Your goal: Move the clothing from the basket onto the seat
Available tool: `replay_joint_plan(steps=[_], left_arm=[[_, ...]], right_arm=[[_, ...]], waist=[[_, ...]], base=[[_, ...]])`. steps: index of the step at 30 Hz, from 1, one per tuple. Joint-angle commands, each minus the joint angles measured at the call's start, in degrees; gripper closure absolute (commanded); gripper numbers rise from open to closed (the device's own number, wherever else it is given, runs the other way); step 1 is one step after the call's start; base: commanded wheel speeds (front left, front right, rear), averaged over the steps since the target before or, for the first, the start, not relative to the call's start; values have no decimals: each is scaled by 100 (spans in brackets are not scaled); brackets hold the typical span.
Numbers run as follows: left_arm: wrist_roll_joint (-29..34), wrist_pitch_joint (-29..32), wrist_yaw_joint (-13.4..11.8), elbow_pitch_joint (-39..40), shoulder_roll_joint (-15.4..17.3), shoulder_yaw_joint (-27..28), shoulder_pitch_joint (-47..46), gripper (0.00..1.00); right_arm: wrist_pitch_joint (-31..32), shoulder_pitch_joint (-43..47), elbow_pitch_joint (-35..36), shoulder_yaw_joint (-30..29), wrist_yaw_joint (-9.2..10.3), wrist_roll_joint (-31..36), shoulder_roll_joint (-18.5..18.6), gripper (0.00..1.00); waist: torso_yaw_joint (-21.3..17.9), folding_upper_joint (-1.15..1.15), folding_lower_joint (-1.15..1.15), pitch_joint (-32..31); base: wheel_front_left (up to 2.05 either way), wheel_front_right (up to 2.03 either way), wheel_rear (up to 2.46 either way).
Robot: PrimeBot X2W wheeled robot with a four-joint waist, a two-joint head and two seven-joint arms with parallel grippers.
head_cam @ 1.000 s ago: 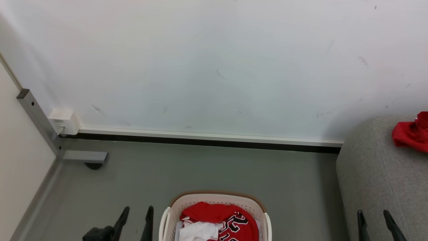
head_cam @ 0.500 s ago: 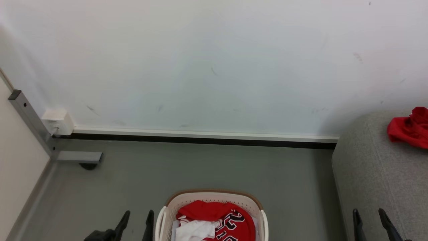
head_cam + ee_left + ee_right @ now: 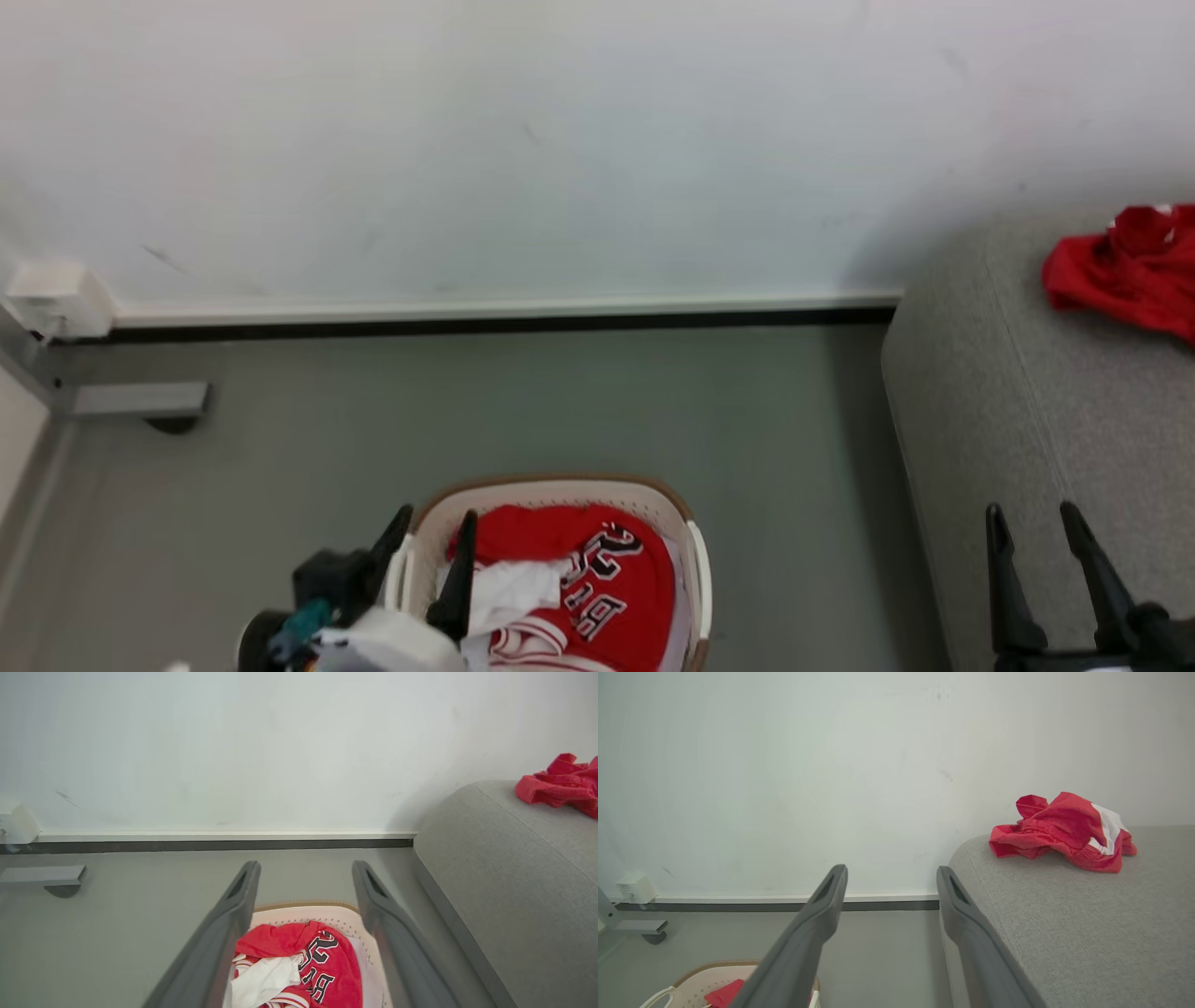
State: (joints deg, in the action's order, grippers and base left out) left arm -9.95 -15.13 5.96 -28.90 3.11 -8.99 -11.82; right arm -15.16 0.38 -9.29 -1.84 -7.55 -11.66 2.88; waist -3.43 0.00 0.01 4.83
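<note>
The cream basket (image 3: 556,487) with a brown rim stands on the grey floor, and in it lies red clothing (image 3: 597,574) with black-and-white lettering and some white cloth. My left gripper (image 3: 435,515) hangs open over the basket's left rim, holding nothing. Seen from the left wrist, its fingers (image 3: 304,865) frame the basket (image 3: 303,904) and the clothing (image 3: 303,956). To the right is the grey seat (image 3: 1018,420), with a crumpled red garment (image 3: 1120,271) on it. Open and empty, my right gripper (image 3: 1031,511) stands over the seat's front edge, pointing at the wall (image 3: 892,869).
A white wall with a dark baseboard runs behind the basket. At far left are a white socket box (image 3: 51,299) and a grey metal frame foot (image 3: 140,399) on a caster. Bare grey floor (image 3: 794,485) separates the basket from the seat.
The camera has turned, shifting the whole picture left and up. My left gripper has come right, from beside the basket to over its left rim. The right gripper shows higher in the view.
</note>
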Motion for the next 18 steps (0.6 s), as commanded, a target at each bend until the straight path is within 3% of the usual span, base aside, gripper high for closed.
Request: replay_joint_plan(steps=[1, 8, 18], left_arm=[[117, 2, -16, -122, 11, -50, -198, 0], [296, 353, -45, -990, 22, -379, -1288, 0], [752, 875, -507, -2204, 165, -604, -2674, 0]], right_arm=[[1, -130, 72, 17, 13, -5, 6, 0], [1, -666, 380, 50, 13, -179, 5, 0], [1, -1364, 732, 163, 13, -619, 3, 0]], waist=[[-250, 0, -1, 405], [-663, 0, -1, 1351], [-1167, 0, -1, 2655]], base=[[0, 0, 0], [0, 0, 0], [0, 0, 0]])
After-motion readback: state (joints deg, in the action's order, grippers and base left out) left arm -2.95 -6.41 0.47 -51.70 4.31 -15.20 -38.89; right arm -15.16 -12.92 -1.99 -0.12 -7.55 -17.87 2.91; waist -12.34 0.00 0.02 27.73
